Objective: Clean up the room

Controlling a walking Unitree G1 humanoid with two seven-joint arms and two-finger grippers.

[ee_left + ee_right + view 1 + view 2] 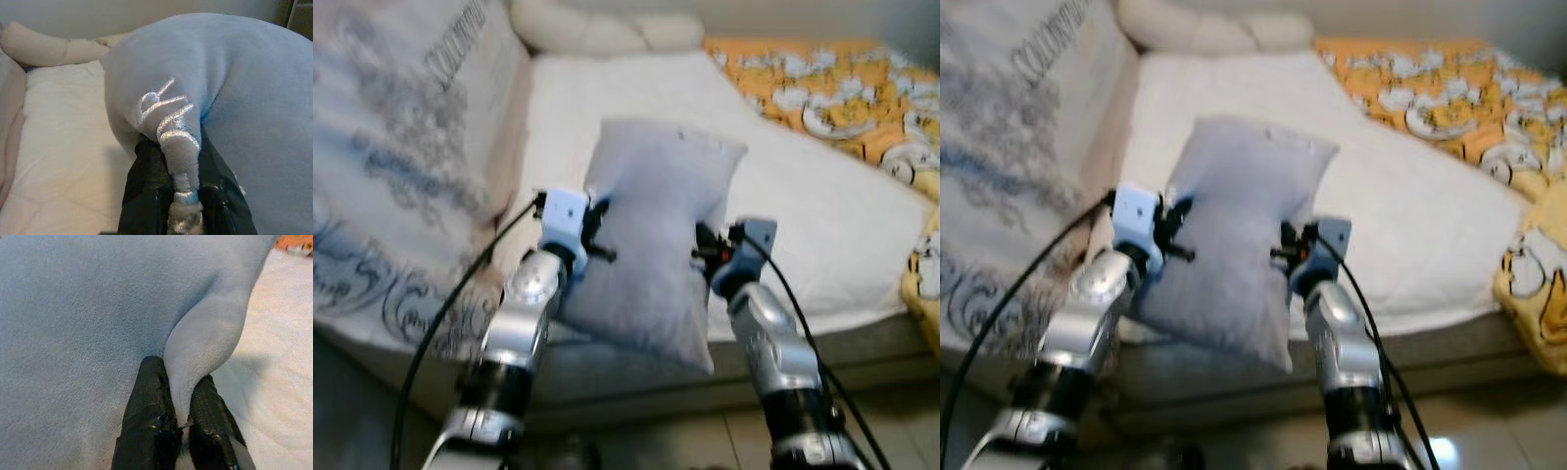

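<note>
Both arms up front in my head cam, silver forearms rising from the lower edge. Left gripper (599,233) is clamped on the left edge of the grey pillow (651,245); right gripper (705,250) is clamped on its right edge.

Left wrist cam: black fingers (146,191) pinched shut on a bunched fold of the pillow fabric (234,98), with a bit of shiny embroidered stitching caught in the fold. Right wrist cam: fingers (146,416) shut on a smooth fold of the same fabric (88,323). Jaws on both sides are closed on cloth, no gap visible.

Pillow hangs between the two grippers, held roughly upright and tilted slightly, waist squeezed in where the grippers bite. It sits over the near edge of the bed; its lower corner hangs in front of the mattress side.

Bed has a white sheet (803,206). Patterned pale bedding with grey print (401,166) is heaped on the left side. Cream bolster-like pillows (597,29) lie along the far end by the wall. Orange blanket with white cartoon print (842,88) covers the far right, and part of it drapes off the right edge. Tiled floor (1469,431) is visible below the bed. Black cables run down along both arms. Head views are a bit blurred.
</note>
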